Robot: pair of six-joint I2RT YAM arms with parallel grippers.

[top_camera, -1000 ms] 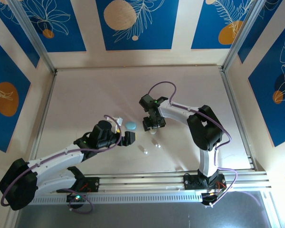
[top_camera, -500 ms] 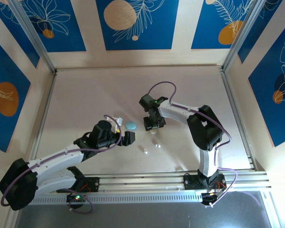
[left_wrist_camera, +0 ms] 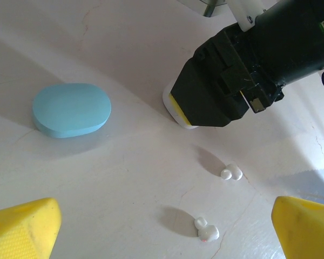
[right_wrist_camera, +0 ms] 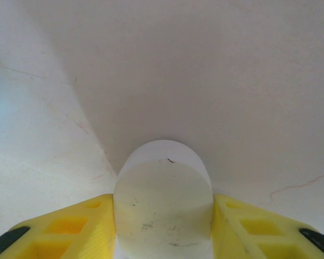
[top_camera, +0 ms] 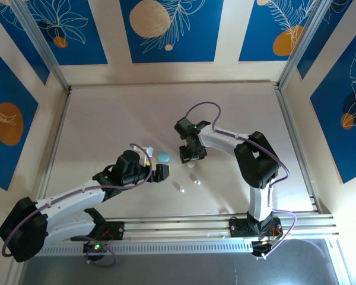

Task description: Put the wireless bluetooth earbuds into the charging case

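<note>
Blue panels [top_camera: 166, 29] with white leaf drawings and orange discs line the walls around a pale matt table [top_camera: 107, 113]. Aluminium rails [top_camera: 52, 145] fence the table on its left and right edges, and a double rail runs along the near edge, where the arm bases are bolted.

A pale blue oval plastic case [top_camera: 163, 157] [left_wrist_camera: 71, 109] lies flat near the middle of the table. From it to the far wall and to both side rails stretches a broad run of table. All the crowding is on its near, left and right sides.

Just right of the blue case, the right end effector [top_camera: 190, 155] [right_wrist_camera: 163, 216] points down. Its yellow fingers [right_wrist_camera: 70, 229] are clamped on either flank of a white rounded plastic case [right_wrist_camera: 163, 189], which rests on the table.

Nearer the bases than the blue case and a little to its right, two tiny glossy white earbuds [top_camera: 197, 181] [left_wrist_camera: 231, 173] lie loose on the table. They are apart from each other and from both cases, the second bud [left_wrist_camera: 207, 232] being closer to the left arm.

The left end effector [top_camera: 155, 164] [left_wrist_camera: 164, 229] hovers on the near side of the blue case, spread wide and holding nothing. Its yellow fingertips [left_wrist_camera: 21, 229] stand far apart at the lower corners of its own camera's view.

Fine hairline cracks mark the table surface around the buds.
</note>
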